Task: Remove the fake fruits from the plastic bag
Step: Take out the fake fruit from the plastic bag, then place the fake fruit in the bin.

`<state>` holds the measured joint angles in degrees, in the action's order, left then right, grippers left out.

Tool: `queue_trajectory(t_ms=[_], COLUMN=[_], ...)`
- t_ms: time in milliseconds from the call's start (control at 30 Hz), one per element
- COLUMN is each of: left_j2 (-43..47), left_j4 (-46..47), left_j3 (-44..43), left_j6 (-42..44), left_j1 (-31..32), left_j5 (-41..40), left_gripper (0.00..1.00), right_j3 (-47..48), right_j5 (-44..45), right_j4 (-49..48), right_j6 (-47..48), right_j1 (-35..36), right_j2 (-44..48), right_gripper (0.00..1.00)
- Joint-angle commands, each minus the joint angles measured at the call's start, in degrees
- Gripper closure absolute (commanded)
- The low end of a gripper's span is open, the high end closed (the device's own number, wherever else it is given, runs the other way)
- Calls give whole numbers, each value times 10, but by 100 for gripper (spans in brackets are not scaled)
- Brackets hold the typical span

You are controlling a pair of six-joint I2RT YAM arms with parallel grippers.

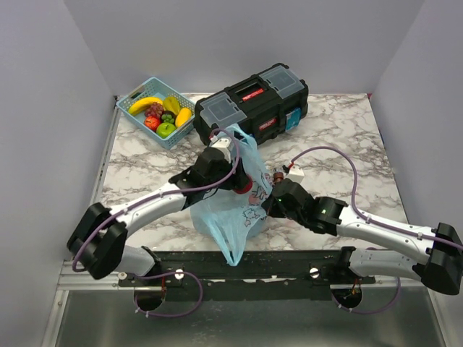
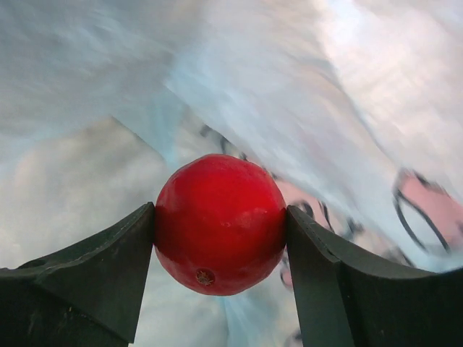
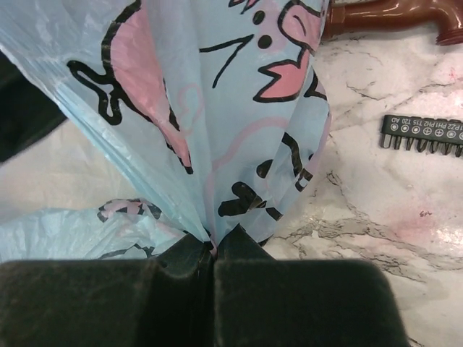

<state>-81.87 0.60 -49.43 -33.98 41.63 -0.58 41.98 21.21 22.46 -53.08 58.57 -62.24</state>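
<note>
At the middle of the desk (image 1: 340, 137), the left end effector (image 2: 221, 242) is clamped on a round red fake fruit (image 2: 219, 217) inside the plastic bag (image 1: 230, 217) — pale blue film all around it. The right end effector (image 3: 213, 254) is squeezed together on a gathered, cartoon-printed fold of the bag's side.
</note>
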Motion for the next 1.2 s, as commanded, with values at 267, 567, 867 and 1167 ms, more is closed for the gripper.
queue_trajectory(t_ms=[267,567,867,1167], left_j2=[266,409,441,375], left_j4=[36,-102,-205,-233], left_j3=[138,47,-88,-172], left_j6=[48,176,249,212], left_j1=[0,-1,-6,-112], left_j5=[345,411,128,-144], left_gripper=[93,100,100,100], right_j3=[19,48,61,108], right_j5=[54,65,73,83], right_j4=[32,43,55,89], right_j6=[-22,-20,-11,13], right_j1=[5,5,4,4], right_j2=[-7,-40,-43,-26], right_gripper=[99,99,90,41])
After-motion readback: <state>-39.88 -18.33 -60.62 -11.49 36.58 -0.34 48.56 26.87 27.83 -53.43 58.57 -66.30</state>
